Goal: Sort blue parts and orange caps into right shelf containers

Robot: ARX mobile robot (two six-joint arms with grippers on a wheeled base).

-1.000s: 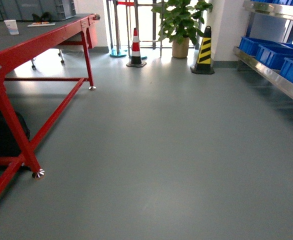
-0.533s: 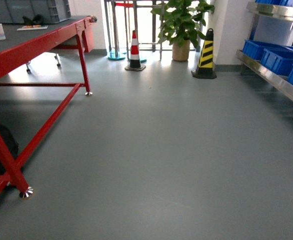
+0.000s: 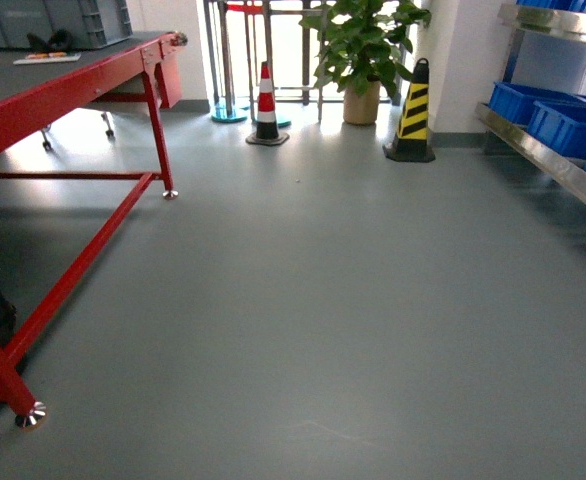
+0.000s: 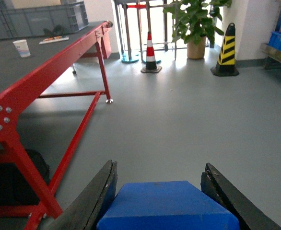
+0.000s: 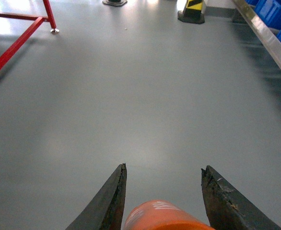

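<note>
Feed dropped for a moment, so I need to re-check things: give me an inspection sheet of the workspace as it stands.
Surface: grey floor, bare ahead; red table on the left.
Job's things: blue part between the left claw's fingers; orange cap between the right claw's fingers; blue crates on the right shelf.
Clutter: paper cup and a flat item on the table; dark bag under it.
Grippers: left claw shut on the blue part; right claw shut on the orange cap.
Cables: nothing seen.
Surroundings: red-white cone, yellow-black cone, potted plant, grey crates at the table's far end.
</note>
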